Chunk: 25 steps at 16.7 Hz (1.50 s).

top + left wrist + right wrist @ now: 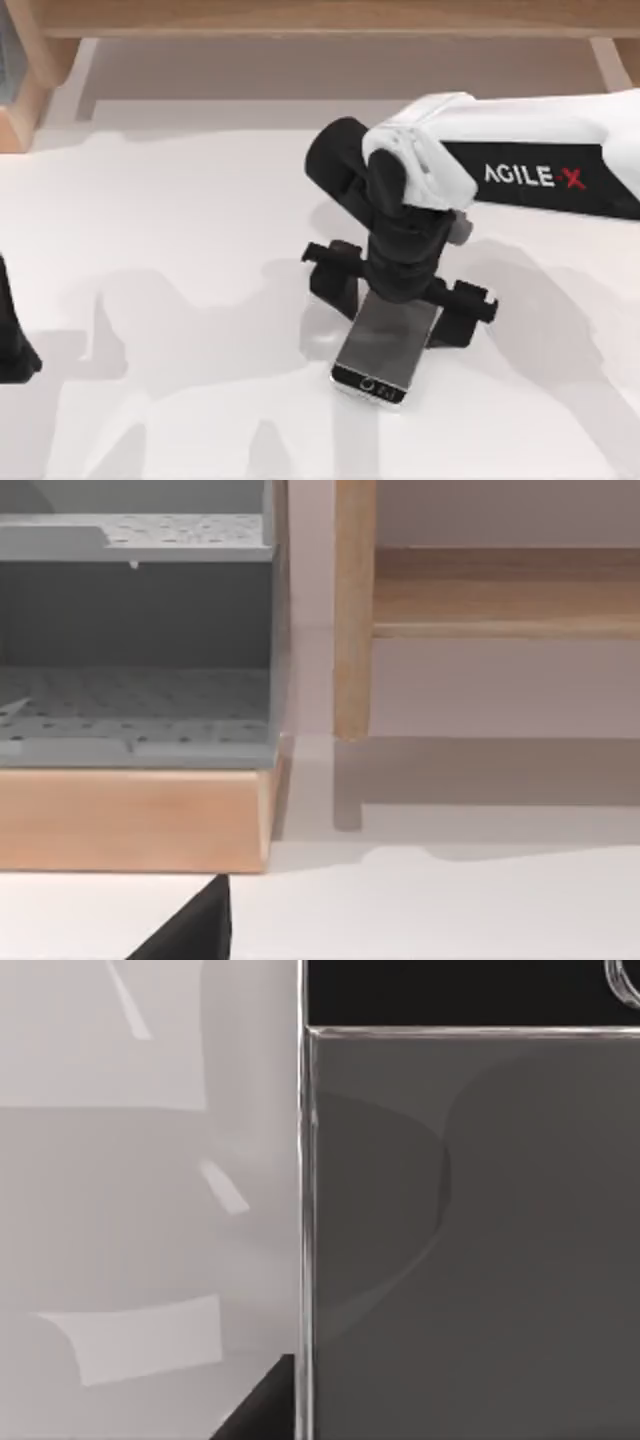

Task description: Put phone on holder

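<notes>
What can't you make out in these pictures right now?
- Right gripper, top view: its black wrist hides the fingers' grip.
- Slim grey-screened phone: upper end hidden under that gripper.
- Left gripper: cut off at the left edge.

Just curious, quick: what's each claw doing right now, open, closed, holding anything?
Left gripper: parked at the table's left edge; cannot be told.
Right gripper: over the phone on the table; cannot be told.
</notes>
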Each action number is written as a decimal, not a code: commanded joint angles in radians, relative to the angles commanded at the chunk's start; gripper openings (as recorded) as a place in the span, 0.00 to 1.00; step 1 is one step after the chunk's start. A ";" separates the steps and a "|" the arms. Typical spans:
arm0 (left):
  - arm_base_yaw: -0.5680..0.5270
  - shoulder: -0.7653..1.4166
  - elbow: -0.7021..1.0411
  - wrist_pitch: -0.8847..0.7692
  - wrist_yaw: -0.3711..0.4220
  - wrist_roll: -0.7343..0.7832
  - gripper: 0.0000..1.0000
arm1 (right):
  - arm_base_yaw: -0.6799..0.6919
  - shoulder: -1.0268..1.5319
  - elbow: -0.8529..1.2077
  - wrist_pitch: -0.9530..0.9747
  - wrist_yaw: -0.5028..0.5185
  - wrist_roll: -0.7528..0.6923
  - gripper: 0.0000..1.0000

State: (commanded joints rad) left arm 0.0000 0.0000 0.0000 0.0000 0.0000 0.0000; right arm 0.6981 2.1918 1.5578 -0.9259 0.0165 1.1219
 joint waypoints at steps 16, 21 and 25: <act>0.000 0.000 0.000 0.000 0.000 0.000 1.00 | -0.055 -0.199 -0.100 0.016 0.009 -0.150 0.00; 0.000 0.000 0.000 0.000 0.000 0.000 1.00 | -0.157 -0.465 -0.352 0.174 0.034 -0.374 0.00; 0.000 0.000 0.000 0.000 0.000 0.000 1.00 | -0.235 -0.622 -0.466 0.295 0.063 -0.505 0.00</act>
State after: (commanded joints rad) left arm 0.0000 0.0000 0.0000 0.0000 0.0000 0.0000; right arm 0.4630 1.5700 1.0916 -0.6313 0.0799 0.6172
